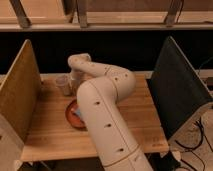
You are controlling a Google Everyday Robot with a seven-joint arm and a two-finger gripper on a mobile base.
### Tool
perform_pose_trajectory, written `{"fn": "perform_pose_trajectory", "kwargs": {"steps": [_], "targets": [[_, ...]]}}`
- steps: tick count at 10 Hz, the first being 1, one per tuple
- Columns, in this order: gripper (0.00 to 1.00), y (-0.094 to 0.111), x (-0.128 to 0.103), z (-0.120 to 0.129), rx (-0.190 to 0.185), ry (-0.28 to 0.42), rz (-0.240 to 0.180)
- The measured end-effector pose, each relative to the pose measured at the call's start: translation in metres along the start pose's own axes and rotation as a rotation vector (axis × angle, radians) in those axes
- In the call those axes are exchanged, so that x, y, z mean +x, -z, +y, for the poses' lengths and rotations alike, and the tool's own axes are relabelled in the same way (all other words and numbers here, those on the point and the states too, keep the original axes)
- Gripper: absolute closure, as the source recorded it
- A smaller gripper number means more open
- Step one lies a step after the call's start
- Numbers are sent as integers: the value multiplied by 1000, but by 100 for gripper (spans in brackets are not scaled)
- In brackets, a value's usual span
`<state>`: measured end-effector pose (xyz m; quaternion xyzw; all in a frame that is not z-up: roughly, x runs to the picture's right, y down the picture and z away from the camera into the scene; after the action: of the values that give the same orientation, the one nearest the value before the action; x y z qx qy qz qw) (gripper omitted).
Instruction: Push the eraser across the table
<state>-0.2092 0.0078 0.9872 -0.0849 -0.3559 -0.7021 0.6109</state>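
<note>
The table is a light-brown plank top that fills the middle of the view. My white arm rises from the front edge, bends at the elbow and reaches back to the left. My gripper hangs down at the arm's end over the table's back left, right beside a small pale cup. I cannot make out an eraser; it may be hidden behind the arm or the gripper.
A reddish-orange plate with a small blue thing on it lies left of centre, half covered by my arm. A tan upright panel stands at the left and a dark one at the right. A rail runs behind.
</note>
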Motion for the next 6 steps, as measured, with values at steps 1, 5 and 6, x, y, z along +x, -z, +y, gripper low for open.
{"fn": "perform_pose_trajectory", "kwargs": {"steps": [1,5,6], "targets": [[100,-6,1,3,16,5,-7],[100,-11,5,51,-5,-60,-23],[100,-3,7,73,-39,-82,-17]]}}
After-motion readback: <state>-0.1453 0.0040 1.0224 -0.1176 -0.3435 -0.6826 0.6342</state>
